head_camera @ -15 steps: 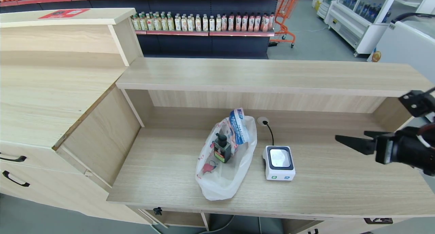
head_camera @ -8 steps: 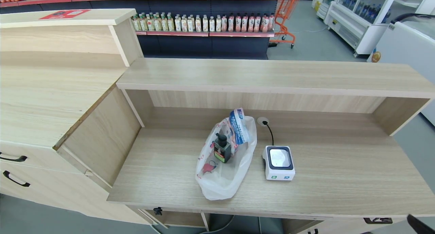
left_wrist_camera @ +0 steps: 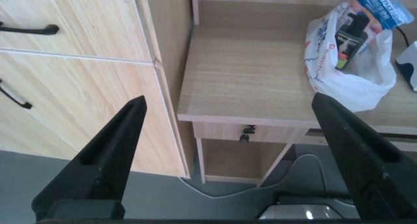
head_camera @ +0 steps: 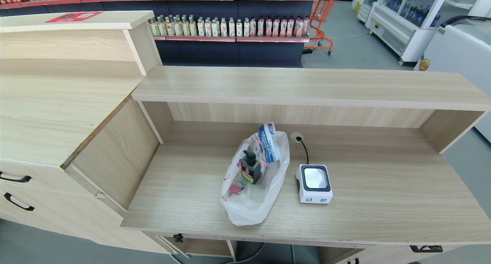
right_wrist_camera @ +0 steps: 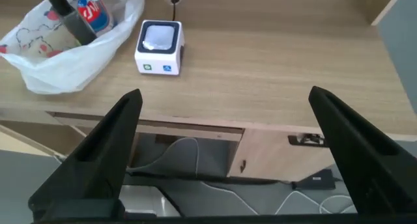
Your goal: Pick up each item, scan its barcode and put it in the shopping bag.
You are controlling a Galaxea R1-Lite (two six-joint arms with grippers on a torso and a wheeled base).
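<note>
Bagging looks done: bottle (head_camera: 251, 168) and packet (head_camera: 269, 141) sit in the bag (head_camera: 245, 214), ahead of left tool (left_wrist_camera: 228, 103) and right tool (right_wrist_camera: 225, 94), both gaping wide and empty; nothing seems left to scan

Plastic of the shopping bag (head_camera: 245, 210) surrounds the pump bottle (head_camera: 251, 168) and packet (head_camera: 269, 143) inside. In the left wrist view the scanner (left_wrist_camera: 412, 64) is cut by the edge.

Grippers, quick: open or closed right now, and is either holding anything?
Left gripper: open, holding nothing.
Right gripper: open, holding nothing.
</note>
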